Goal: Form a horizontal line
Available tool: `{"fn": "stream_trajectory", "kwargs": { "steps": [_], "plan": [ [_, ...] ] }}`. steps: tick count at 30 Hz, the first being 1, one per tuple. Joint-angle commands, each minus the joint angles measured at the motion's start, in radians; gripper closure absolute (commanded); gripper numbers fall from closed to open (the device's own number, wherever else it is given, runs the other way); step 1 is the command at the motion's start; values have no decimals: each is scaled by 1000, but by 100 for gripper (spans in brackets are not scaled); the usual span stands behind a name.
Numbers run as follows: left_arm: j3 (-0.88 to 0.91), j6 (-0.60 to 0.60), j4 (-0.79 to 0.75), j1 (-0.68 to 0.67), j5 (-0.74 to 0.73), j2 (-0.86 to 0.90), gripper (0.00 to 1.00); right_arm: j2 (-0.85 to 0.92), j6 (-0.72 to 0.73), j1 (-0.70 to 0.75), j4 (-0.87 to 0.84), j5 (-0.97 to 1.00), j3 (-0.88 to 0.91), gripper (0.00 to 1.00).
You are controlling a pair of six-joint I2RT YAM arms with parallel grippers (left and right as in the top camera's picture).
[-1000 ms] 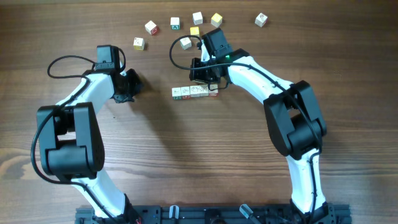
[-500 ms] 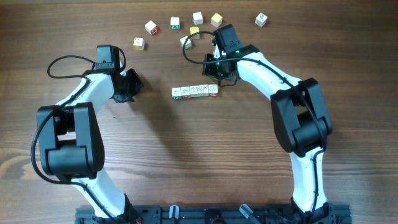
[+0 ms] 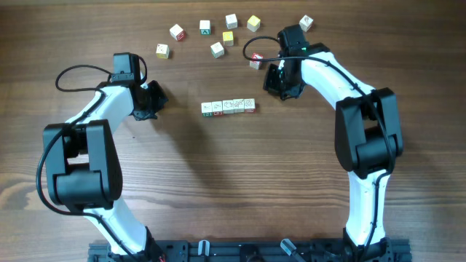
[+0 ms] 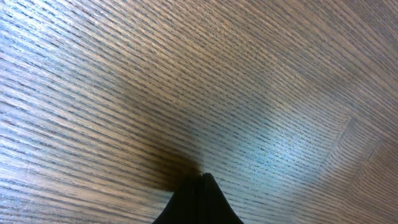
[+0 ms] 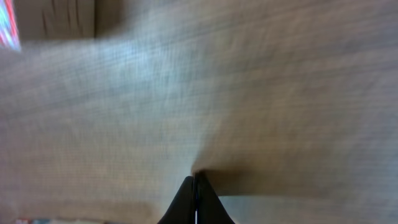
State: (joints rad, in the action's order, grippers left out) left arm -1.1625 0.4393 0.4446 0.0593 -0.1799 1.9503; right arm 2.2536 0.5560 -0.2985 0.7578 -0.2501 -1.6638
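Note:
The horizontal line [image 3: 228,107] is a short straight row of several tiny whitish cubes with red and green prints, touching side by side at the table's middle. My right gripper [image 3: 275,86] hovers to the right of the row and a little behind it, apart from it, jaws pressed together and empty. In the right wrist view its shut tips [image 5: 196,178] hang over bare, blurred wood. My left gripper [image 3: 156,100] rests well left of the row, also shut on nothing. Only wood grain lies ahead of its tips [image 4: 204,178] in the left wrist view.
Single cubes are scattered along the far side: a red-faced one [image 3: 255,63] next to my right gripper, a yellowish one [image 3: 228,37], white ones [image 3: 217,49] [image 3: 177,32] and another at the far right [image 3: 306,23]. A blurred cube [image 5: 56,15] shows at the right wrist view's top left.
My right gripper has swung right and away from the row's right end, uncovering the red-faced cube. The row and the left arm have stayed put.

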Motion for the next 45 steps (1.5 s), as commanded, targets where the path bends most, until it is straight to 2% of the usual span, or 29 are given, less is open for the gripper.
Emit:
{"fn": "stream_trajectory", "kwargs": {
  "steps": [1, 12, 28, 38, 41, 45],
  "plan": [
    [18, -5, 20, 3, 32, 15, 96, 9, -44, -35, 44, -47, 3, 96],
    [18, -5, 20, 3, 32, 15, 96, 9, -58, -71, 98, -66, 3, 96],
    [18, -5, 20, 3, 32, 15, 96, 9, -58, -73, 101, -202, 3, 96],
    [18, -5, 20, 3, 32, 15, 96, 9, -58, -74, 122, -204, 3, 96],
    [18, -5, 20, 3, 32, 15, 96, 9, -59, -74, 119, -162, 3, 96],
    [18, -5, 20, 3, 32, 15, 96, 9, -58, -74, 119, 47, 3, 96]
  ]
}}
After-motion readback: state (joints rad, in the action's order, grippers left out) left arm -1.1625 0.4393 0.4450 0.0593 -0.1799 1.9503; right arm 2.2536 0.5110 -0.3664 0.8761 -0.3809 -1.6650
